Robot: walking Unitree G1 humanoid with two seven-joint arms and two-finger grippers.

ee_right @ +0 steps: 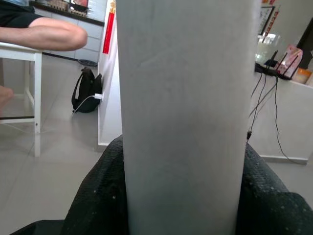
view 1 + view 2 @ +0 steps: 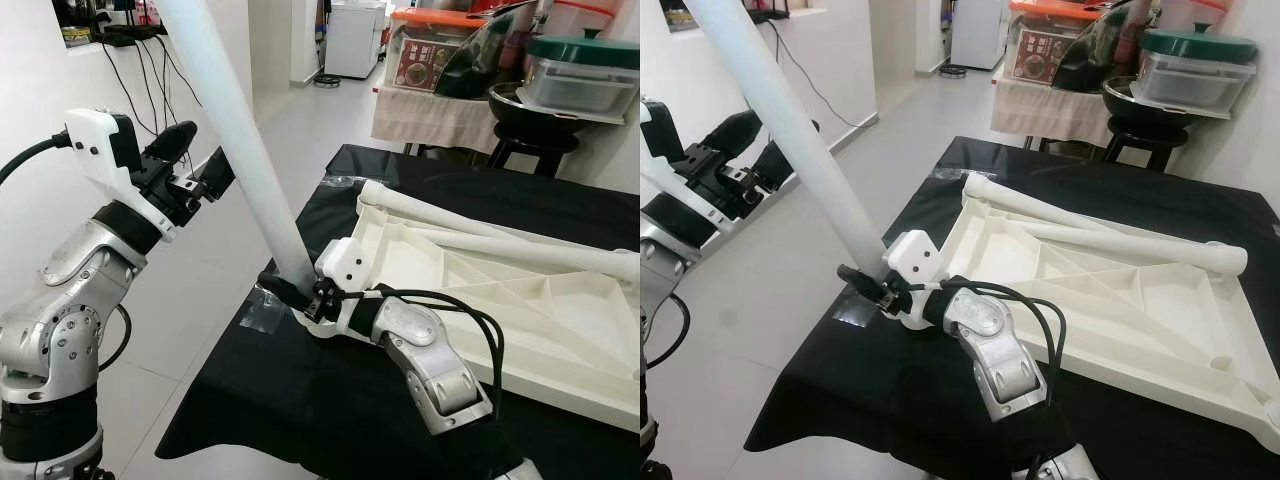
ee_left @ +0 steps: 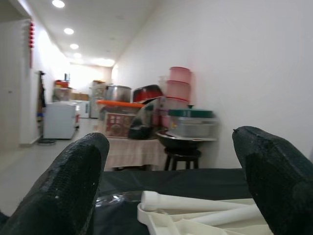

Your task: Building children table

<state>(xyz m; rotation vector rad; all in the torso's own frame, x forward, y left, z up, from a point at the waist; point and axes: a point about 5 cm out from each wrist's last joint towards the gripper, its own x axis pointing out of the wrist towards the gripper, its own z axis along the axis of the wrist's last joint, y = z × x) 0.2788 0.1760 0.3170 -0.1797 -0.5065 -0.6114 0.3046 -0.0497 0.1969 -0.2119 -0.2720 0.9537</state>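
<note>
A white upturned table top [image 2: 560, 320] lies on the black-clothed table [image 2: 300, 400]. Two white legs [image 2: 500, 245] rest loose across it. A third long white leg [image 2: 240, 140] is held in the air, tilted up and to the left. My right gripper [image 2: 290, 290] is shut on this leg just above its lower end, with black fingers [image 1: 98, 196] on both sides of the tube [image 1: 181, 117]. My left gripper [image 2: 195, 158] is held up to the left of the leg at mid height, open and holding nothing; its fingers [image 3: 68, 186] stand wide apart.
A stool [image 2: 530, 140] with a black wok, lidded containers and boxes stands behind the table. Cables [image 2: 150, 70] hang on the left wall. Open floor lies to the left. A person's leg [image 1: 44, 34] on a white chair and a black bag [image 1: 88, 90] are across the room.
</note>
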